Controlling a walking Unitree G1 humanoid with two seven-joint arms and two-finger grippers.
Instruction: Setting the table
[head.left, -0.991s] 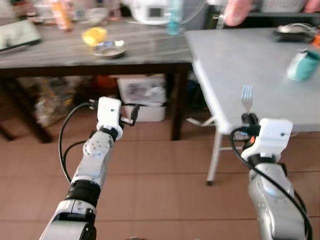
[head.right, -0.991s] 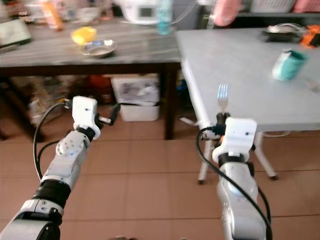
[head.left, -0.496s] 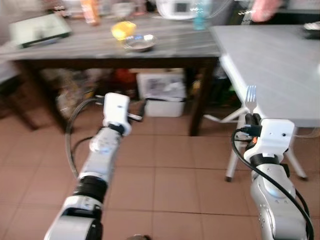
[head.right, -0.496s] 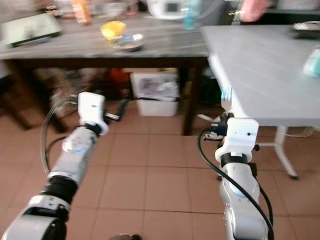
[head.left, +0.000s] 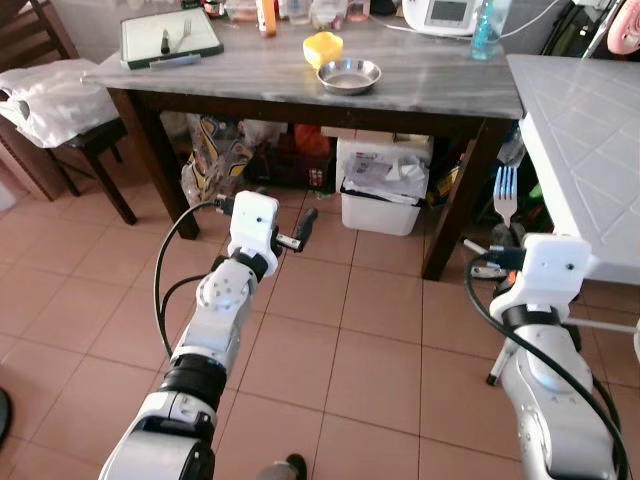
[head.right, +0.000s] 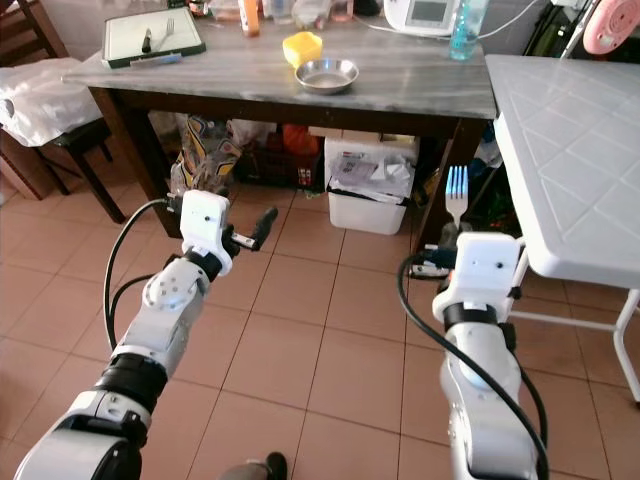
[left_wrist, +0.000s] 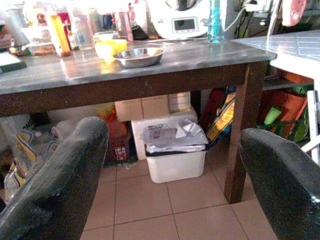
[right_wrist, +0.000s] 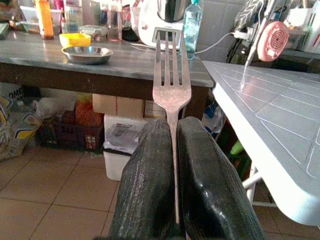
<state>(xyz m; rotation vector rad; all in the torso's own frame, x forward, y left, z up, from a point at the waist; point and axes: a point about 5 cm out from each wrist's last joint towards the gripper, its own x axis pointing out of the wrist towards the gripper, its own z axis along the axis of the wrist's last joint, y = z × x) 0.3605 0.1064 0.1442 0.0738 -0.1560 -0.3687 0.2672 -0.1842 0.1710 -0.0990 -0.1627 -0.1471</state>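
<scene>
Beside the white table (head.left: 590, 150), right gripper (right_wrist: 175, 165) jaws pinch an upright fork (right_wrist: 170, 75); left gripper (left_wrist: 170, 165) jaws spread.

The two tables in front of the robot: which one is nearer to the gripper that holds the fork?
The white table at the robot's right is nearer: the right gripper, shut on the fork, is beside its edge. The dark wooden table carrying the steel bowl stands further ahead.

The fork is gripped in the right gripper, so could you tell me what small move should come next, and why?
Probably move ahead toward the dark wooden table. The right gripper holds the fork upright, tines up, short of the tabletop, which lies ahead of the robot.
</scene>
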